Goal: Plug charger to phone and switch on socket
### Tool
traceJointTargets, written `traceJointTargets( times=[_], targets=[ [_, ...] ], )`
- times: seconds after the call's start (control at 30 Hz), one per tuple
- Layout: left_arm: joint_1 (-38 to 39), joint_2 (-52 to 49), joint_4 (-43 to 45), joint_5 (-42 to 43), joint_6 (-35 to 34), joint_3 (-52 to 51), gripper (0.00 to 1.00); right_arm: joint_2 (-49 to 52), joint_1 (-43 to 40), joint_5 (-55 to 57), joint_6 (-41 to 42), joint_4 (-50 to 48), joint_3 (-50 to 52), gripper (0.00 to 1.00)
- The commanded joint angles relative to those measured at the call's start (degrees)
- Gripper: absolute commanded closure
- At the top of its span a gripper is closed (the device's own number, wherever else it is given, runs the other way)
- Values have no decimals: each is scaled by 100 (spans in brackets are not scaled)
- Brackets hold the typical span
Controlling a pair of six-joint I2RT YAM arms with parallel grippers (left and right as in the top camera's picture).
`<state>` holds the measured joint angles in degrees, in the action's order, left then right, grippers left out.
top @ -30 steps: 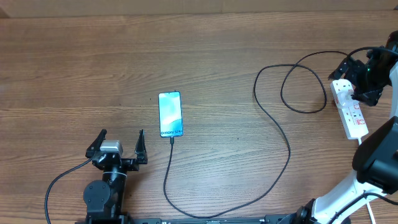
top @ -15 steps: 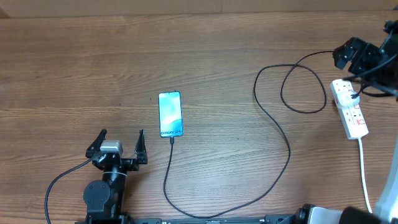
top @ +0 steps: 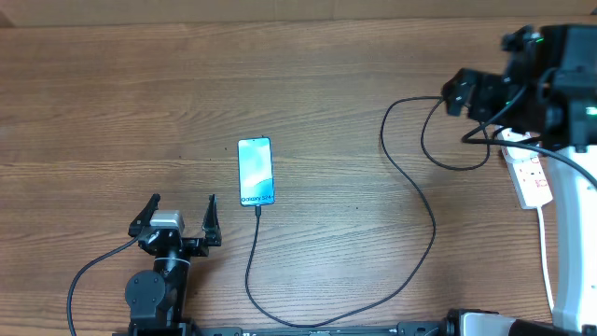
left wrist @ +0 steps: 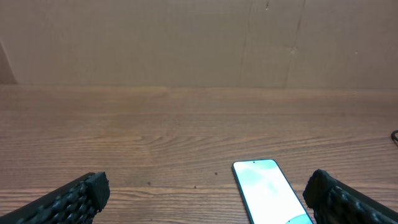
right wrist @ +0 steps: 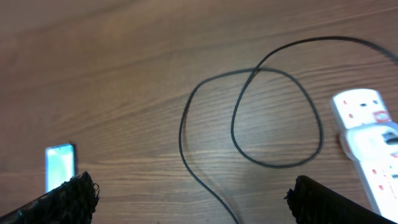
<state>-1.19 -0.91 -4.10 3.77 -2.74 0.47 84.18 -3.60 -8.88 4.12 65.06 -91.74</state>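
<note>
The phone (top: 256, 172) lies screen-up, lit light blue, left of the table's middle. The charger cable's (top: 432, 219) small tip meets the phone's near short edge (top: 257, 207). The cable runs in a long curve and a loop toward the socket strip (top: 530, 175) at the right edge, which is partly hidden by my right arm. My right gripper (top: 485, 69) is open and empty, raised above the cable loop, left of the strip. My left gripper (top: 183, 207) is open and empty, just near-left of the phone. The right wrist view shows the loop (right wrist: 273, 118), strip (right wrist: 368, 127) and phone (right wrist: 60, 165).
The strip's thick white cord (top: 547, 257) runs toward the front right edge. A cardboard wall (left wrist: 199, 37) stands behind the table in the left wrist view, where the phone (left wrist: 270, 190) lies between my open left fingers (left wrist: 208, 199).
My right arm has lifted off the socket strip and moved up and left over the cable loop. The left arm, phone and cable have not moved.
</note>
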Motion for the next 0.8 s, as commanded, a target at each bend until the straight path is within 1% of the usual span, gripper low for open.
traceJointTargets(
  times=[0.0,0.37,0.57,0.77],
  targets=[
    [11,66,-20,-79,133,-20,0,-9,133,-76,-142,-494,706,0],
    [11,63,-20,-79,133,-20,0,-31,262,-1276,-138,-3364,3663,0],
    [11,63,-20,-79,133,-20,0,-271,262,-1373,-120,-4754,5228,0],
    [11,63,-20,-79,133,-20,0,-837,264,-1440,-76,-6225,6642,0]
  ],
)
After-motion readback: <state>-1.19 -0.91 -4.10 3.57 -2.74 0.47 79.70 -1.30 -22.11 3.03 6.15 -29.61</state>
